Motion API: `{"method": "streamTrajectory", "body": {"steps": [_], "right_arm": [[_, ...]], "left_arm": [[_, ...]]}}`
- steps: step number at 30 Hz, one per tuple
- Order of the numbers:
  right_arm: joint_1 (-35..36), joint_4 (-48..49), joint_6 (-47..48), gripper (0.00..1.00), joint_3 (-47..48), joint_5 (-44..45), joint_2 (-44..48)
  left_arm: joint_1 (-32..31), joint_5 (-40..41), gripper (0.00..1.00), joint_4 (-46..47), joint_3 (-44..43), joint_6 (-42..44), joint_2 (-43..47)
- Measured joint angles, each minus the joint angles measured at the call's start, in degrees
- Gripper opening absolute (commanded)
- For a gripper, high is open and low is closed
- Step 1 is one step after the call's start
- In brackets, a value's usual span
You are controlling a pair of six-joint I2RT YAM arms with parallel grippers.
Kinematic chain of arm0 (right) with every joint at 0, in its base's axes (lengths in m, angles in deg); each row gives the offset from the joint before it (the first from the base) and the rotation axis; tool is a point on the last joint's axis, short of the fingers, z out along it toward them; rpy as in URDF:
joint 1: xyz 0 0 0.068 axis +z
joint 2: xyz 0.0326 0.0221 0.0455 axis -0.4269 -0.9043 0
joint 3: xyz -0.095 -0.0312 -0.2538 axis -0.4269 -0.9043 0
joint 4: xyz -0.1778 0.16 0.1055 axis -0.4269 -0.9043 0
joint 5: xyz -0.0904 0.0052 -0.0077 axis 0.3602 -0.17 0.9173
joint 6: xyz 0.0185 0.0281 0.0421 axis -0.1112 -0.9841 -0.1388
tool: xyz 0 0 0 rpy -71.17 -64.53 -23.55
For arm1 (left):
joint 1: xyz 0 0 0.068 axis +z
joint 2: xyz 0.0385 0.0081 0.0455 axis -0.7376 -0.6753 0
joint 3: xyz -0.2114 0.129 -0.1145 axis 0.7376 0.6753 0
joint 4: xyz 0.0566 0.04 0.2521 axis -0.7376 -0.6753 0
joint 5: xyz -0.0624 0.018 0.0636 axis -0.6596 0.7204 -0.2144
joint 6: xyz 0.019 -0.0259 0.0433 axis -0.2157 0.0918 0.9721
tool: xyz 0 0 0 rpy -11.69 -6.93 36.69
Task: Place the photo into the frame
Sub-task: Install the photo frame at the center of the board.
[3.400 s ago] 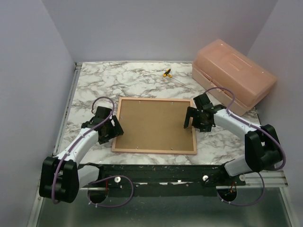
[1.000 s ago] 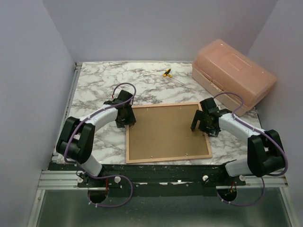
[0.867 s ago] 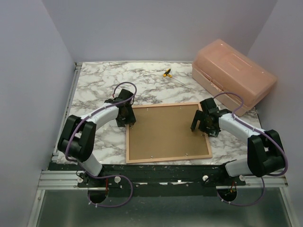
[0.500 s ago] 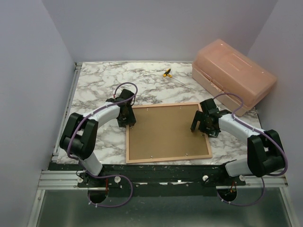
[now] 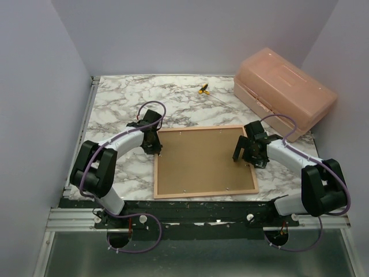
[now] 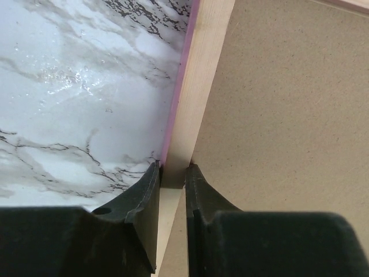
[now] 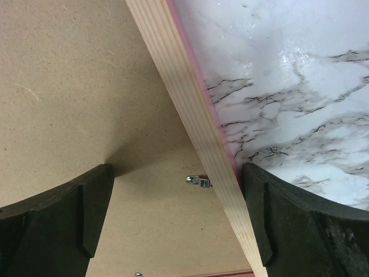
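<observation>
Frame: lies back-up on marble table, near centre, slightly skewed; pink front edge shows along the rail in both wrist views. Brown backing board: sits inside the wood rim.

Left gripper: nearly closed, pinches the frame's left rail near its far corner, one finger on the outer edge, the other on the board side.

Right gripper: spread wide, holds nothing; straddles the right rail, one finger over the board, the other over marble.

Salmon box: stands at far right.
</observation>
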Motion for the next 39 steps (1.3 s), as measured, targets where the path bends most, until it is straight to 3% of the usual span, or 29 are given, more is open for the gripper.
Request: {"method": "streamTrajectory", "body": {"steps": [10,24,26,29,31,33,39], "right_arm": [[0.0,-0.07,0.09,0.99,-0.33,-0.02,0.44],[-0.07,-0.31,0.79,0.99,-0.63,-0.11,0.83],[-0.07,-0.31,0.79,0.99,-0.63,-0.13,0.83],[-0.09,-0.26,0.79,0.99,-0.74,-0.13,0.96],[-0.09,-0.22,0.74,0.99,-0.94,-0.2,1.2],[-0.09,-0.2,0.57,0.99,-1.16,-0.63,1.49],[-0.04,-0.04,-0.15,0.99,-1.81,-2.16,2.32]], "left_arm": [[-1.22,1.14,0.0,1.79,2.34,1.51,2.34],[-8.87,11.91,0.0,-4.66,-1.16,3.52,-0.13],[-8.98,12.09,0.16,-4.9,-1.38,3.54,-0.26],[-9.01,12.09,0.48,-5.2,-1.57,3.69,-0.26],[-9.01,11.56,0.6,-5.49,-1.73,3.28,-0.17],[-9.35,9.64,0.67,-5.99,-1.81,3.48,0.42],[-9.84,5.95,0.68,-6.99,-1.6,3.15,4.31]]}}
